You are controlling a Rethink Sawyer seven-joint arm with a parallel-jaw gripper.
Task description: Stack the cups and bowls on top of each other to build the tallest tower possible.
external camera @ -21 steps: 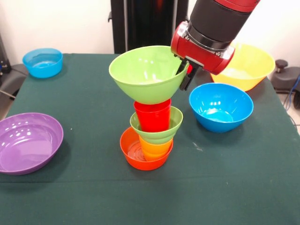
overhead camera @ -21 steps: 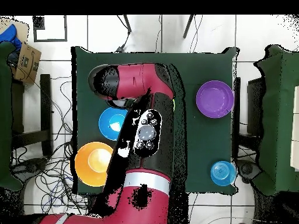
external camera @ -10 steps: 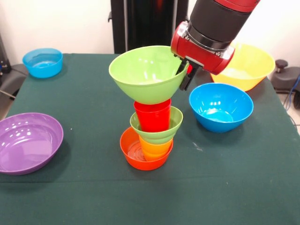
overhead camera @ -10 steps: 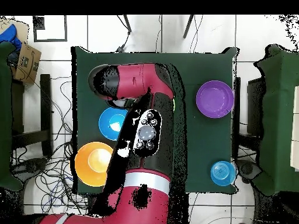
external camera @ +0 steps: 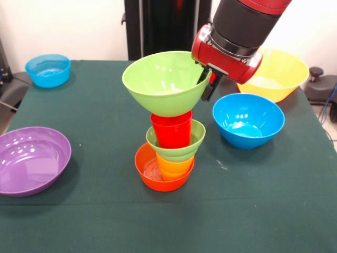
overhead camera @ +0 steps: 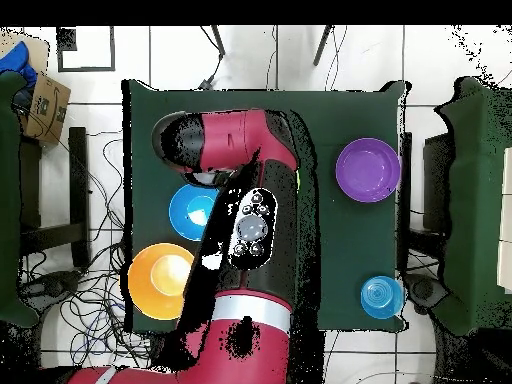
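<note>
Placing green bowl [external camera: 164,83] atop tower [external camera: 169,151]: gripper [external camera: 208,84] pinches its rim, bowl hanging beside the fingers, base at red cup [external camera: 171,129]. Next, likely: seat level, then release gently.

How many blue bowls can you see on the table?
2. A larger blue bowl sits right of the stack in the front view, before the yellow bowl. A smaller blue bowl sits at the far left corner. Others may be hidden.

Light: bright, even, from above | glare: white highlights inside the purple bowl [external camera: 32,158] and blue bowl [external camera: 247,120] | shadows: soft, faint on the bench [external camera: 274,205] | focus: front view sharp
</note>
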